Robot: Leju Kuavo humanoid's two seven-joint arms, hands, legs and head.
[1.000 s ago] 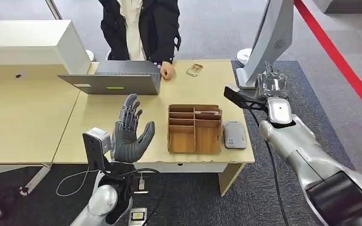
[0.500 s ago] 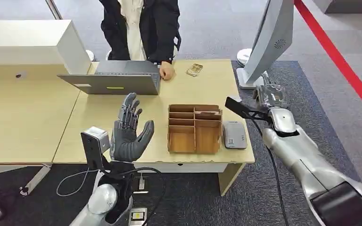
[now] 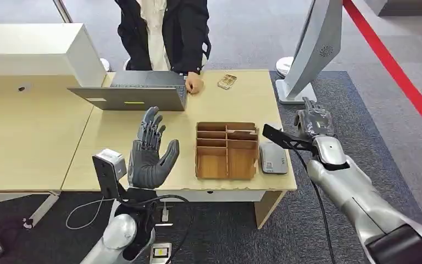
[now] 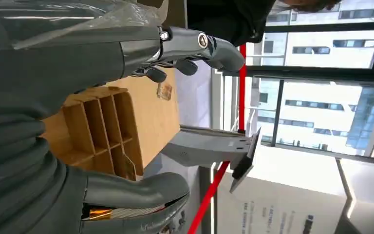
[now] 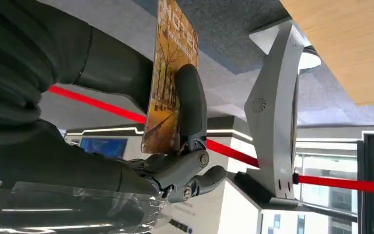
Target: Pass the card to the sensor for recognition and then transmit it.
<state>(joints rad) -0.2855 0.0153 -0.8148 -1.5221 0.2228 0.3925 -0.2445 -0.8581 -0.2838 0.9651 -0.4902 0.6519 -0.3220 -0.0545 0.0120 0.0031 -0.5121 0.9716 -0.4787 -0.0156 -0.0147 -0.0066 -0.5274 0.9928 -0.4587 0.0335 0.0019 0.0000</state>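
In the head view, the right hand (image 3: 314, 122) hangs off the right edge of the light wooden tabletop (image 3: 115, 143), above the dark carpet; what its fingers hold cannot be told from here. Just beside it, on the tabletop's right edge, lies the small grey flat card sensor (image 3: 273, 158), touching the right side of the brown wooden divided organiser box (image 3: 226, 150). Behind the right hand stands the tall silver-grey kiosk stand (image 3: 313, 49) on the floor. The left hand (image 3: 151, 151) is raised upright over the tabletop's front edge, fingers spread wide and holding nothing. Further back, a person in a dark jacket (image 3: 165, 33) rests a hand beside the open grey laptop (image 3: 129, 94), and a small clear packet (image 3: 227, 81) lies near the far edge.

In the left wrist view, the left hand (image 4: 53, 112) shows the thumb and fingers set well apart, with the organiser box (image 4: 100, 131) seen between them and nothing in its grip.

In the right wrist view, the right hand (image 5: 78, 112) grips the yellow printed card with an autumn-tree picture (image 5: 168, 83), a finger pressed on its printed face and the card standing on edge. The kiosk stand (image 5: 272, 122) rises near by, apart from the card.
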